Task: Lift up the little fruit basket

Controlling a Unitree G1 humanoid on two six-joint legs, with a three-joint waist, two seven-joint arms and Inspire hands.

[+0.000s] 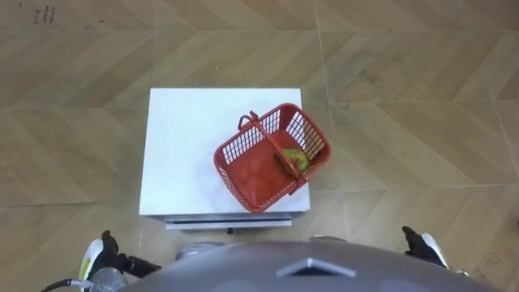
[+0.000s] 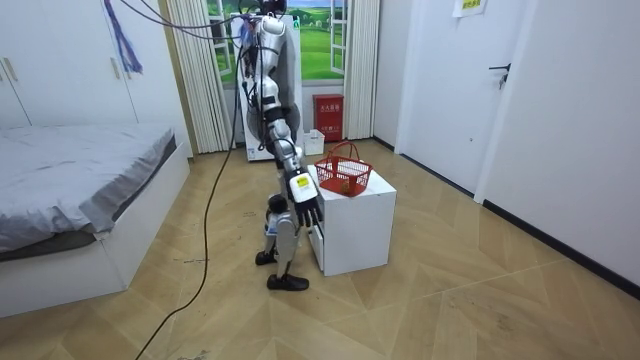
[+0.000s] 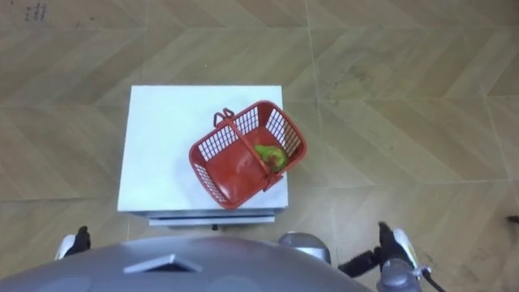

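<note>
Basket on the table, not in either hand.
The red plastic mesh basket (image 1: 272, 156), handle up, with 1 green fruit (image 1: 296, 159) inside, sits at the near right corner of the white square table (image 1: 186, 138). Left hand (image 1: 104, 246) and right hand (image 1: 423, 243) hang low at the robot's sides, well apart from it, holding nothing; the one nearer the room camera is fully open, the other's finger state cannot be told. Grasp and lift are not achieved as things lie.

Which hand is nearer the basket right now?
The right hand: the red basket sits toward the white table's right edge, farther from the left hand.
</note>
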